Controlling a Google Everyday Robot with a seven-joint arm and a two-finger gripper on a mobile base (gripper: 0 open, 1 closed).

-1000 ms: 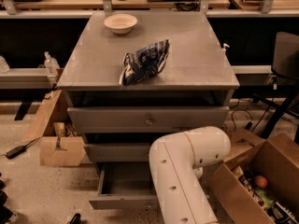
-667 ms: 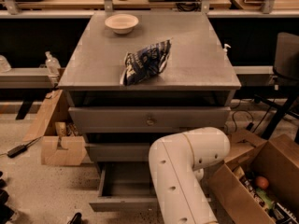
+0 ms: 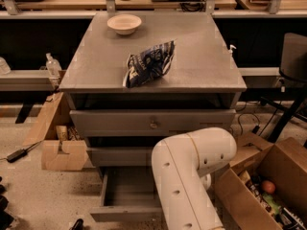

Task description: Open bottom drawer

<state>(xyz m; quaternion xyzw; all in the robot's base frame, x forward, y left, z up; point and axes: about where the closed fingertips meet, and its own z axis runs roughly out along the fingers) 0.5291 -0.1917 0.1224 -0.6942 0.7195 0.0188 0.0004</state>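
The grey cabinet has three drawer fronts. The bottom drawer (image 3: 125, 195) is pulled out, showing its plain grey tray interior; its front edge runs along the lower frame. The mid-sized front (image 3: 120, 156) and the tall top front with the brassy knob (image 3: 153, 124) are pushed in. My white arm (image 3: 189, 171) fills the lower middle and covers the right part of the bottom drawer. The gripper is hidden behind the arm, not in view.
A dark snack bag (image 3: 148, 63) and a white bowl (image 3: 124, 24) sit on the cabinet top (image 3: 201, 56). Cardboard boxes stand left (image 3: 60, 152) and right (image 3: 261, 190) of the cabinet. A black chair (image 3: 292, 61) is at right.
The view is unchanged; the bottom drawer stands open as before and the arm is in much the same place.
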